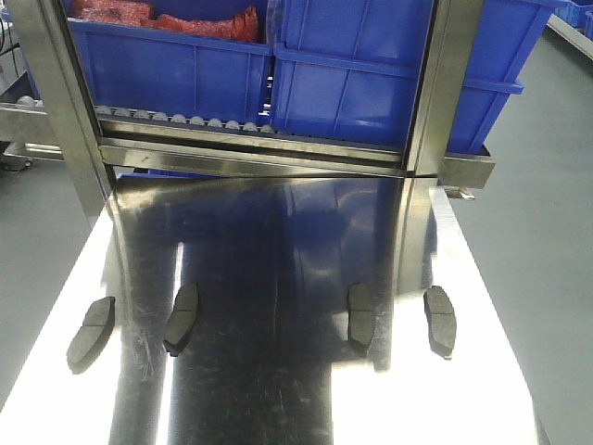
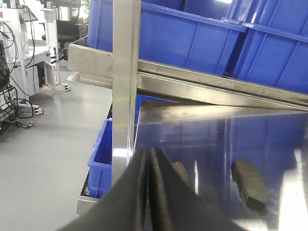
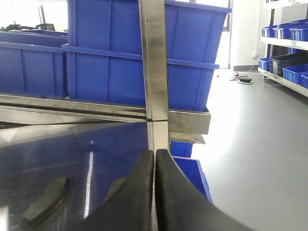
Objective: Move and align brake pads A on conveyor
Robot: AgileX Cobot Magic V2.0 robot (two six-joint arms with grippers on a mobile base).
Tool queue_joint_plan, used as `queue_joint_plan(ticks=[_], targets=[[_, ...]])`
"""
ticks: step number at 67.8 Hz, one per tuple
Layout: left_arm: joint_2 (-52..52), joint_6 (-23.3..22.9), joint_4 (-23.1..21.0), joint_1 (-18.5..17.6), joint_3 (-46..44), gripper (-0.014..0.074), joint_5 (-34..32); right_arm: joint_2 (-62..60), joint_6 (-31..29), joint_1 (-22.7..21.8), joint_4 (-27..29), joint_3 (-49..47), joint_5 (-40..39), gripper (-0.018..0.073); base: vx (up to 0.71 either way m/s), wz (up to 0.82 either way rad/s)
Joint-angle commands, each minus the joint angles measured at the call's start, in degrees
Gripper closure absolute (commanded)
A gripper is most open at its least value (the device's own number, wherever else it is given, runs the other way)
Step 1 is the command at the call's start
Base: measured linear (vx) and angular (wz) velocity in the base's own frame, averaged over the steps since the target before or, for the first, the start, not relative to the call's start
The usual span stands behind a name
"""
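My left gripper [image 2: 149, 161] sits bottom centre, black jaws pressed together. One brake pad [image 2: 249, 185] lies flat on the shiny bench [image 2: 207, 130] at lower right; a second pad [image 2: 180, 171] (half hidden) peeks out just beside the jaws. Blue bins [image 2: 192, 38] fill the upper right behind a steel post [image 2: 126, 82].

Table [image 1: 278, 408] open from above and from the near edge. Four pads [image 1: 182, 318] in one row across it; widest bare lane runs between the middle two. Strip between pads and rail [image 1: 259, 156] also bare. Far end blocked: posts [image 1: 60, 93] both sides, rail across, bins [image 1: 352, 83] above.
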Motion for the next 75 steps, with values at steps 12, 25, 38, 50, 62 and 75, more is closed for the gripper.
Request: queue_joint_plan(ticks=[12, 25, 38, 50, 62, 75], targets=[[-0.86, -0.06, -0.12, 0.19, 0.95, 0.0603, -4.66, -0.68, -0.27, -0.26, -0.62, 0.66, -3.95, 0.0571, 0.0, 0.0], [-0.86, -0.06, -0.12, 0.19, 0.95, 0.0603, -4.66, -0.68, -0.27, -0.26, -0.62, 0.66, -3.95, 0.0571, 0.0, 0.0], [-0.86, -0.06, -0.12, 0.19, 0.95, 0.0603, -4.66, -0.68, -0.27, -0.26, -0.62, 0.66, -3.95, 0.0571, 0.0, 0.0], [-0.86, -0.06, -0.12, 0.19, 0.95, 0.0603, -4.66, -0.68, -0.27, -0.26, -0.62, 0.66, -3.95, 0.0571, 0.0, 0.0], [-0.86, -0.06, -0.12, 0.19, 0.95, 0.0603, -4.66, -0.68, -0.27, -0.26, -0.62, 0.66, -3.95, 0.0571, 0.0, 0.0], [-0.86, -0.06, -0.12, 0.19, 0.95, 0.0603, -4.66, -0.68, -0.27, -0.26, -0.62, 0.66, -3.95, 0.0571, 0.0, 0.0]])
